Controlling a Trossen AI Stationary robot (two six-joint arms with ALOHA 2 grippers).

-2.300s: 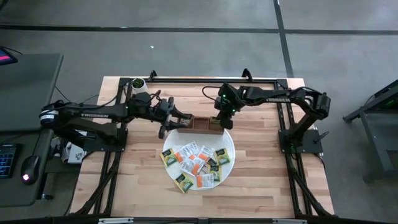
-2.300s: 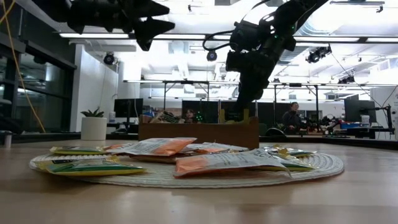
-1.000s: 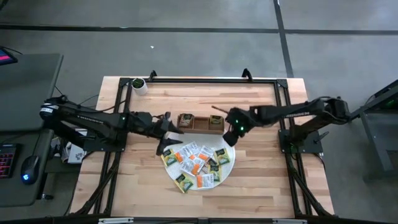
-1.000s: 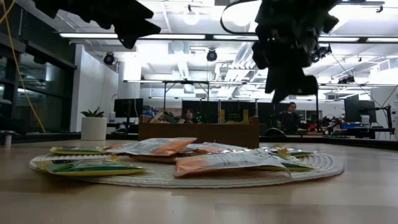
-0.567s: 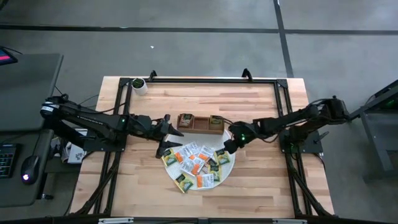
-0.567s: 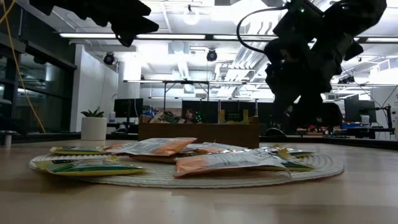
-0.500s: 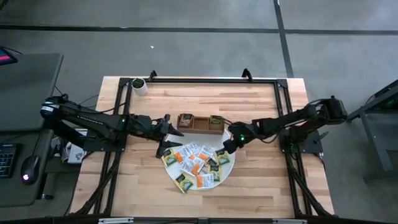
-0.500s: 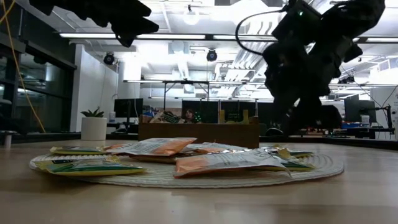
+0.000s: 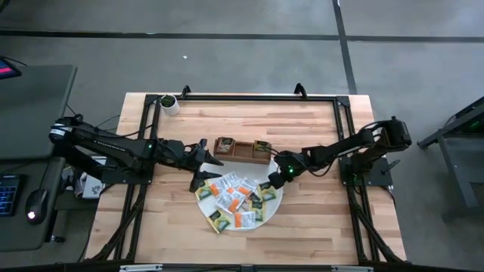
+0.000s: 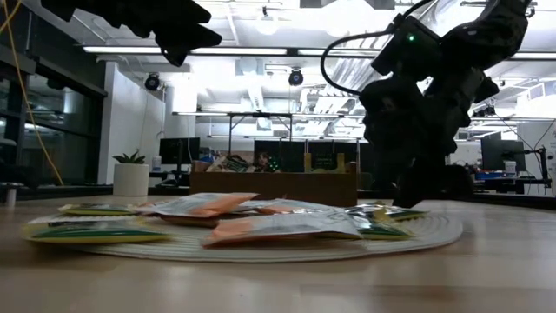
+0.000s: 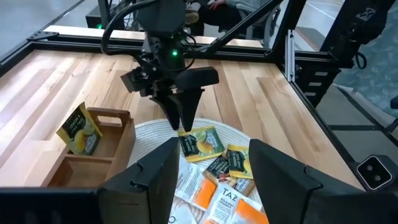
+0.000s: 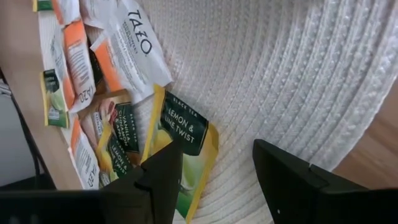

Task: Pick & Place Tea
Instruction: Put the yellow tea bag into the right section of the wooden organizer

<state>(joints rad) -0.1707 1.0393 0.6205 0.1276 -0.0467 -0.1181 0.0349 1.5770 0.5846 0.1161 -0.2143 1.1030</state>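
Scanning left to right in the high view: the left gripper hovers just off the left edge of the round white mat, beside the left end of the wooden tray. Its fingers stand well apart with nothing between them, probably parked high so the other arm can work.

The tea packets lie in a loose overlapping heap on the mat, spread flat so single ones can be reached. At least 2 packets stand in the tray already: 1 yellow-green packet leans upright in an end compartment.

The right gripper is down at the mat's upper right edge, just in front of the tray. Its fingers are spread and hold nothing; between them lies a yellow "Lemon Twist" packet at the edge of the heap, away from the overlapping ones. Judgement: this is the approach for the next pick, with most packets left to move. Risk: the flat packet may slide on the weave as the jaws close.
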